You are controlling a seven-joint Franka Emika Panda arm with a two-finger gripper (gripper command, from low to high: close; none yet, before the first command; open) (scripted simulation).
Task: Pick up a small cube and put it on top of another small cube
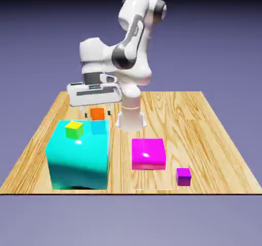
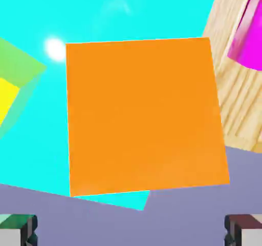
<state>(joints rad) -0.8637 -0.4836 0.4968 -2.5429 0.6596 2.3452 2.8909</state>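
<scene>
The small orange cube (image 1: 97,114) sits on top of the small teal cube (image 1: 99,127), which stands on the big cyan block (image 1: 77,163) near its far edge. My gripper (image 1: 96,108) hangs right over the orange cube, open, one finger on each side and apart from it. In the hand view the orange cube (image 2: 146,117) fills the middle, and my gripper (image 2: 131,232) shows its two fingertips (image 2: 18,229) far out at the bottom corners, clear of the cube. The orange cube hides the teal one in that view.
A small yellow-green cube (image 1: 74,129) (image 2: 10,94) also rests on the cyan block, toward the exterior view's left. A flat magenta block (image 1: 148,154) (image 2: 248,35) and a small purple cube (image 1: 183,176) lie on the wooden table (image 1: 204,132).
</scene>
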